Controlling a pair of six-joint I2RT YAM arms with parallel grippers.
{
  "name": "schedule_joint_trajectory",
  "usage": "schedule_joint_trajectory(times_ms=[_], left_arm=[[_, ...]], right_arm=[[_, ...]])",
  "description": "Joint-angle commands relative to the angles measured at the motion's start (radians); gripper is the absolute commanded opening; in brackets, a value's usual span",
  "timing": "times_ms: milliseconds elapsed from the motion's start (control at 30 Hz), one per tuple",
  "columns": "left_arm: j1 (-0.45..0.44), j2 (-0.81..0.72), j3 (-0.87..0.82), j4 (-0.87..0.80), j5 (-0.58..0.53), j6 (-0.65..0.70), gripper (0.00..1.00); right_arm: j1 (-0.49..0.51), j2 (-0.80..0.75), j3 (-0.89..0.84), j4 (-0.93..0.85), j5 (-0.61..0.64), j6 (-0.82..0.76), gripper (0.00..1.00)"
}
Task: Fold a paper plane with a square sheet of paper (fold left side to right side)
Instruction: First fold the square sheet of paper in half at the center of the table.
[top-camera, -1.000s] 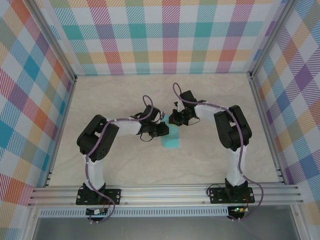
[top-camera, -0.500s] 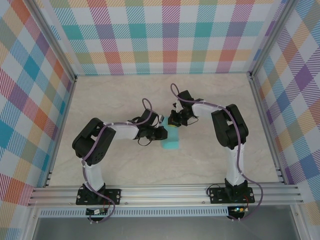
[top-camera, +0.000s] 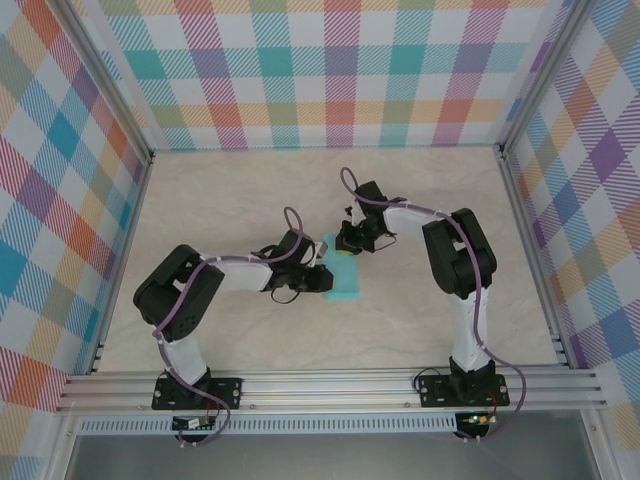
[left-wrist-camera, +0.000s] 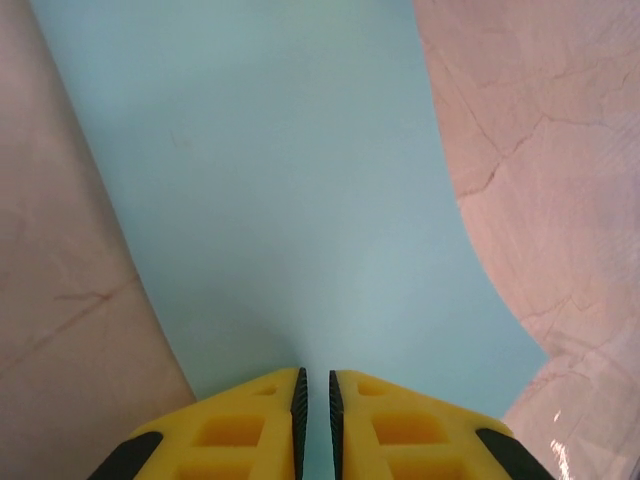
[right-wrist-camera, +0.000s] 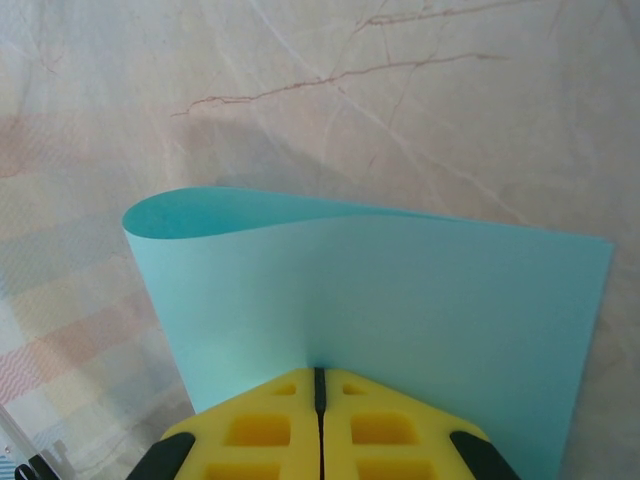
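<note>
The square sheet of paper (top-camera: 345, 284) is plain turquoise and lies bent on the marble table between both arms. My right gripper (top-camera: 347, 246) is at its far end. In the right wrist view the jaws (right-wrist-camera: 320, 371) are shut on the sheet (right-wrist-camera: 400, 300), which stands up from them and curls over at its top edge. My left gripper (top-camera: 321, 280) is at the sheet's left side. In the left wrist view its yellow fingertips (left-wrist-camera: 314, 373) stand almost together with a thin slit, their tips against the paper (left-wrist-camera: 300, 200), which spreads ahead of them. No finished paper plane is in view.
The marble table (top-camera: 250, 200) is walled by pastel checked panels (top-camera: 340, 70) at the back and on both sides. An aluminium rail (top-camera: 330, 385) with the arm bases runs along the near edge.
The left arm has stretched out and come nearer, its gripper sliding down the sheet's left side. The right gripper held still.
</note>
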Motion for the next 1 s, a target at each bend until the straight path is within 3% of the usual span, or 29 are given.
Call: schedule_joint_trajectory(times_ms=[0, 600, 800, 967], left_arm=[[-0.054, -0.023, -0.038, -0.099, 0.055, 0.024, 0.17], [-0.133, -0.137, -0.172, -0.059, 0.008, -0.04, 0.17], [-0.1, -0.25, -0.099, -0.104, 0.01, -0.052, 0.17], [-0.023, -0.178, 0.019, -0.116, 0.042, -0.043, 0.18]], right_arm=[[-0.003, 0.036, -0.007, -0.057, 0.083, 0.005, 0.06], [0.0, 0.026, -0.016, -0.047, 0.083, 0.004, 0.06], [0.001, 0.021, -0.017, -0.05, 0.081, -0.002, 0.06], [0.002, 0.011, -0.018, -0.048, 0.081, -0.01, 0.07]])
